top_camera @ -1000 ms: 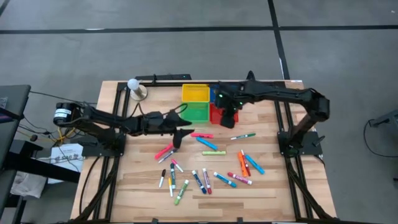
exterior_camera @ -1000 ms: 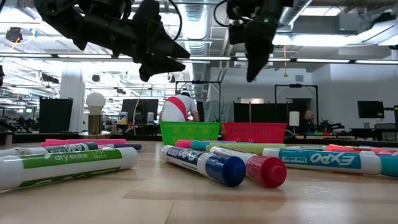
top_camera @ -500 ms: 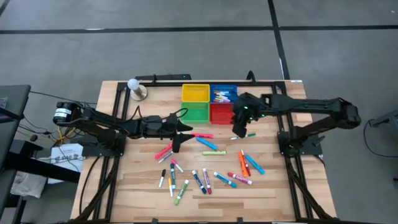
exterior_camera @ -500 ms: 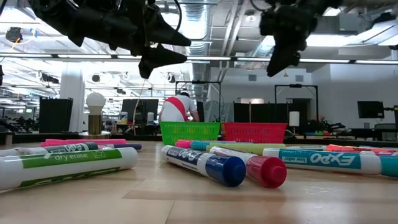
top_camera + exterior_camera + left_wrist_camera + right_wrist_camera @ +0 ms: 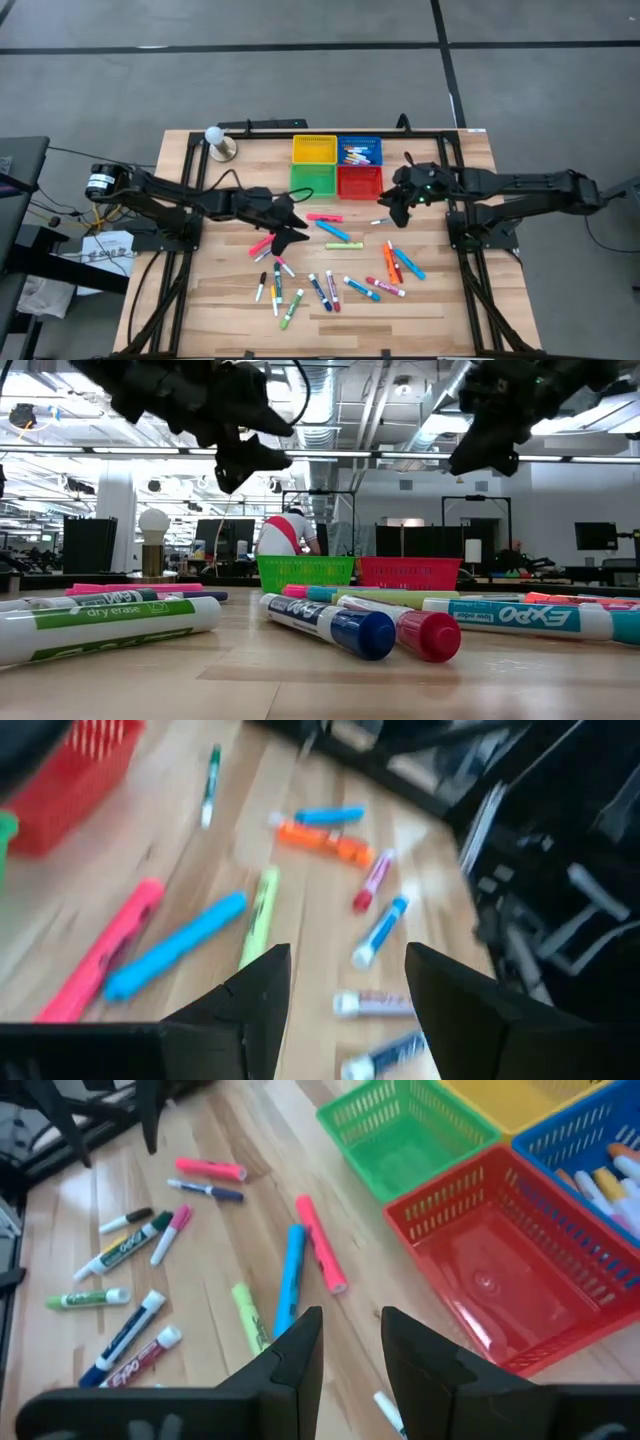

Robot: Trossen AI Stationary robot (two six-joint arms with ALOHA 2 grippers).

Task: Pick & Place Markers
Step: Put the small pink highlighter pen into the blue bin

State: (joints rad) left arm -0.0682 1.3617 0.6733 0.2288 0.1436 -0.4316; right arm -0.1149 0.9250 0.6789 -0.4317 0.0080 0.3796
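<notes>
Many markers lie flat and scattered on the wooden table [image 5: 200,300]: a pink one [image 5: 324,217], a blue one [image 5: 332,230], a yellow-green one [image 5: 344,245], orange ones [image 5: 391,265] and several more nearer the front edge. A few markers [image 5: 360,153] lie in the blue basket. My left gripper [image 5: 290,230] hovers open over the table's middle, above the markers, with nothing between its fingers [image 5: 250,1000]. My right gripper [image 5: 390,207] hangs in the air just right of the red basket [image 5: 359,181], its fingers [image 5: 300,1350] a little apart and empty.
Four mesh baskets stand in a square at the back middle: yellow [image 5: 314,149], blue [image 5: 372,143], green [image 5: 313,180], red [image 5: 500,1290]. A white ball on a stand [image 5: 216,140] is at the far left. A person shows beyond the table [image 5: 290,532].
My right gripper has drawn back from over the red and blue baskets toward the table's right edge, tipping toward level. My left gripper has stayed over the middle of the table and has tipped up somewhat. No marker has moved.
</notes>
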